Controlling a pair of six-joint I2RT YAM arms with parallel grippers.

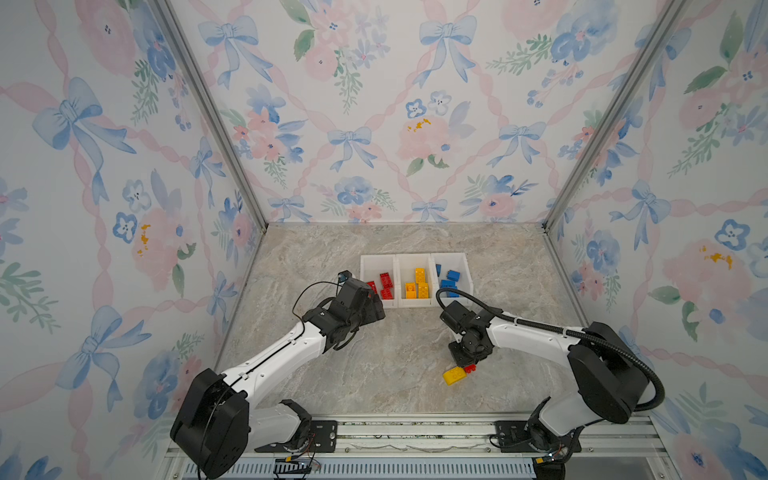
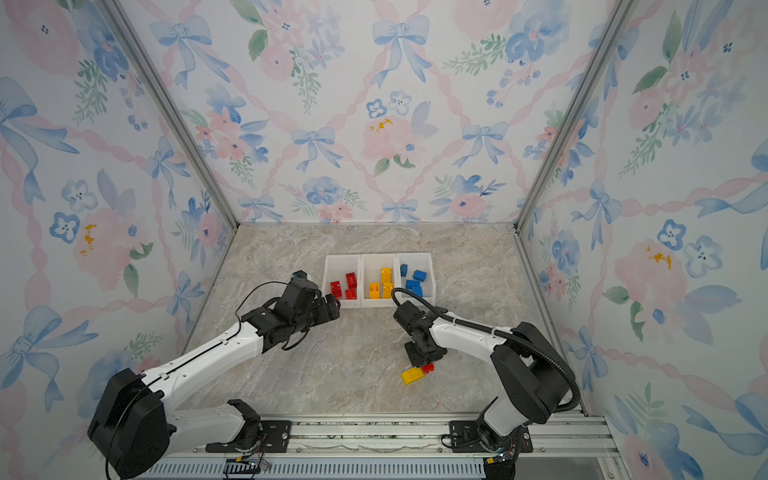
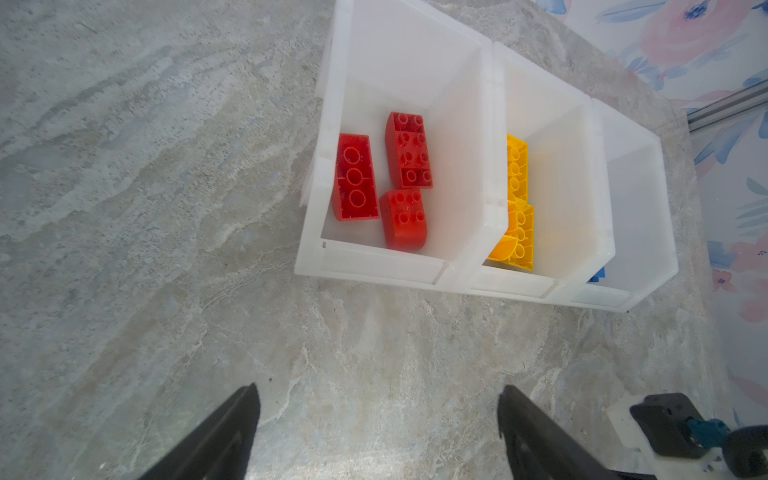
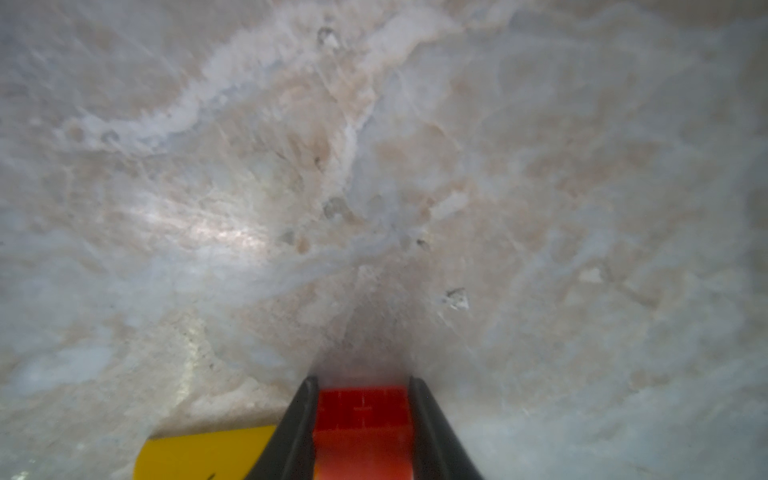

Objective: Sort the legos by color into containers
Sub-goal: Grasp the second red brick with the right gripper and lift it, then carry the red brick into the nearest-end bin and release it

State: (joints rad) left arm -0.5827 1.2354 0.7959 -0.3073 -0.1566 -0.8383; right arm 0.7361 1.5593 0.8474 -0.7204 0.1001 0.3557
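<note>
Now right gripper (image 4: 363, 382) clamps red lego (image 4: 363, 419); yellow lego (image 1: 454, 375) long axis left-right.

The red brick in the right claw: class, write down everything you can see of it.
The red brick is small, solid red, glossy plastic, with faint moulded lines on the face seen in the right wrist view. The right claw is shut on it, one black finger against each side. It is low over the marble-look table; whether it rests there is unclear. A larger yellow brick lies close beside it. In both top views only a corner peeks out from under the claw.
</note>
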